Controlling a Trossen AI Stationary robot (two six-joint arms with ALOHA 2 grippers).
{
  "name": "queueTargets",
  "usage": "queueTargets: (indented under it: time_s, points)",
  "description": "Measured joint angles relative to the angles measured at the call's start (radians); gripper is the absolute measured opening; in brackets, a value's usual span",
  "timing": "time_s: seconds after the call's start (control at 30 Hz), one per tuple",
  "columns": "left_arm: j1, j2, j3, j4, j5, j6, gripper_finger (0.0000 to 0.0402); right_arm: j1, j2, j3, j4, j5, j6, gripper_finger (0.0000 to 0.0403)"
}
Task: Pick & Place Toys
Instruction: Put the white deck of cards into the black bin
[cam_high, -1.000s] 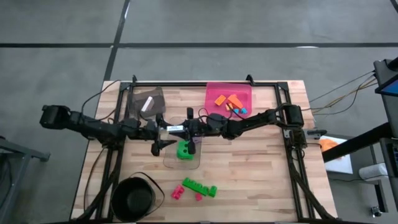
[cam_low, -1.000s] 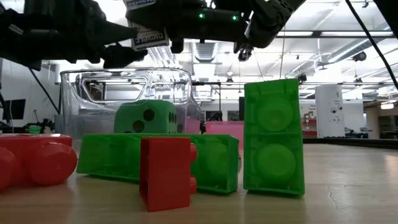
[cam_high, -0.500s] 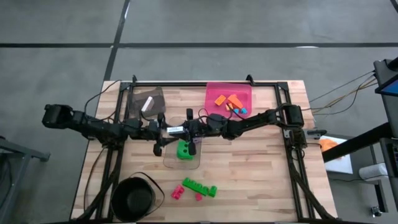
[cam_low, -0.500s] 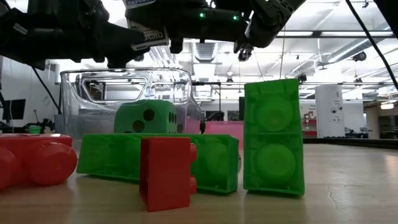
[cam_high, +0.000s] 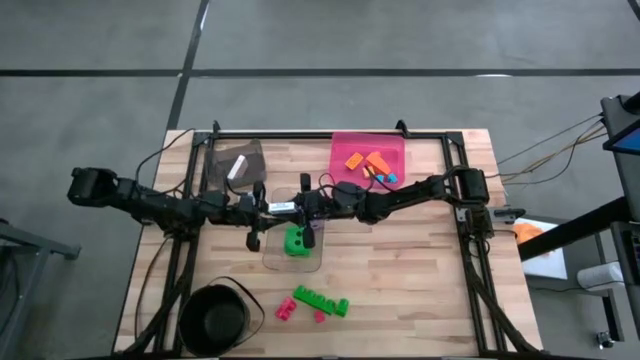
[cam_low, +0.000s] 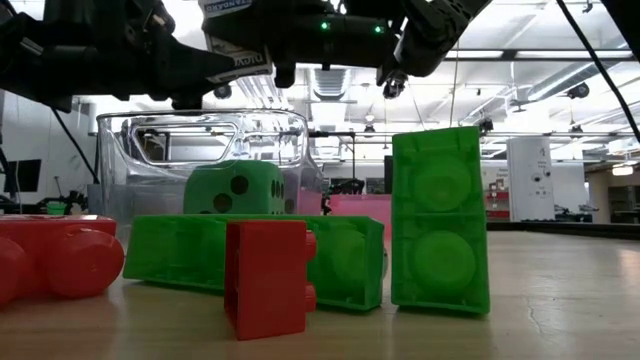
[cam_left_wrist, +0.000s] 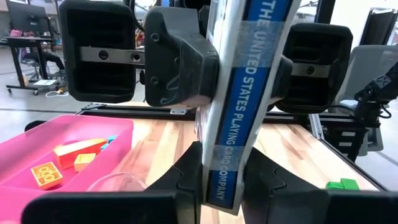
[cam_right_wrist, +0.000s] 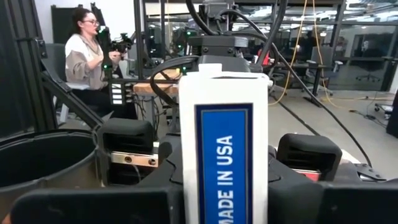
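Two jaws meet over the middle of the worktop (cam_high: 420, 270), and I see both closed on one card (cam_high: 281, 207) held between them. My left jaws (cam_high: 268, 208) grip it from one end; in the left wrist view the fingers (cam_left_wrist: 186, 180) press on the card (cam_left_wrist: 239, 106), whose blue strip carries white print. My right jaws (cam_high: 300, 207) grip the opposite end; in the right wrist view the card (cam_right_wrist: 225, 134) stands upright between them, white with a blue panel.

Just under the right jaws sits a clear bin (cam_high: 292, 262) with a green die (cam_high: 297, 240) inside. In the low view the die (cam_low: 238, 188) shows dark dots behind the green bricks (cam_low: 440, 220) and a red brick (cam_low: 265, 278).

Well below the jaws on the worktop lie green bricks (cam_high: 320, 300) and pink bricks (cam_high: 287, 310), with a black bowl (cam_high: 214, 318) off to the left arm's side. Beyond the right jaws a pink bin (cam_high: 345, 145) holds orange bricks (cam_high: 366, 160) and a teal piece (cam_high: 389, 178). Beyond the left jaws a grey bin (cam_high: 220, 175) holds a white piece (cam_high: 237, 167).

A person (cam_right_wrist: 84, 62) sits in the room behind.
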Motion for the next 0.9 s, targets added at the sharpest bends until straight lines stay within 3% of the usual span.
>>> queueTargets:
  time_s: [0.17,0.5,0.63,0.9]
  points:
    - [0.0,0.0,0.0,-0.011,0.004,0.0,0.0063,0.0,0.0,0.0,-0.01,-0.002,0.001,0.0084]
    - [0.0,0.0,-0.001,-0.03,0.004,0.001,0.0063,0.002,-0.007,0.0,-0.025,-0.006,-0.008,0.0261]
    - [0.0,0.0,-0.003,-0.03,0.007,0.004,0.0063,0.003,-0.035,-0.007,-0.023,-0.006,-0.03,0.0311]
    - [0.0,-0.002,-0.014,-0.039,0.011,0.007,0.0063,0.002,-0.106,-0.061,-0.112,-0.004,-0.063,0.0335]
